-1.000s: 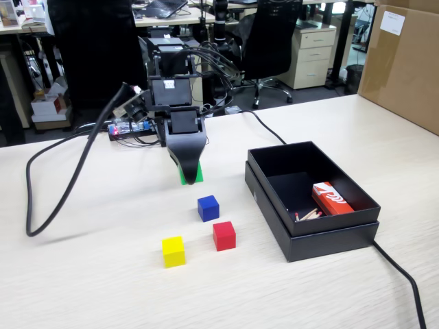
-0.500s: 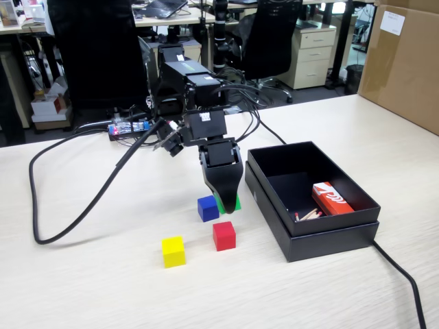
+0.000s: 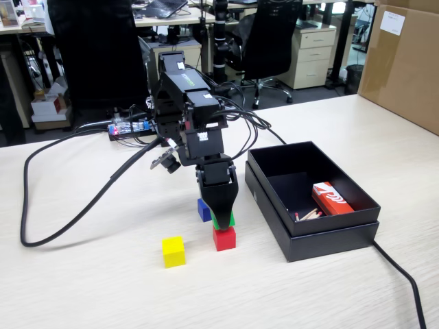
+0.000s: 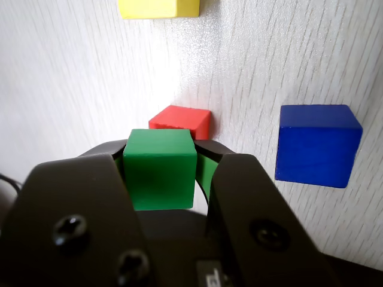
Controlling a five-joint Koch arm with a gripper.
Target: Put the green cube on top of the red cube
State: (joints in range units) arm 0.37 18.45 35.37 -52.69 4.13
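Observation:
The green cube (image 4: 160, 168) sits between my jaws in the wrist view; in the fixed view only a sliver of it (image 3: 230, 220) shows at the gripper tip. My gripper (image 3: 222, 218) is shut on it and holds it right on or just above the red cube (image 3: 224, 238), which stands on the table. In the wrist view the red cube (image 4: 181, 121) shows just beyond the green one, partly hidden by it. I cannot tell whether the two cubes touch.
A blue cube (image 3: 203, 210) (image 4: 319, 144) stands close behind the red one. A yellow cube (image 3: 173, 251) (image 4: 158, 8) stands to the left in the fixed view. An open black box (image 3: 329, 233) with a red-and-white carton (image 3: 332, 197) lies on the right. Cables (image 3: 75, 205) run on the left.

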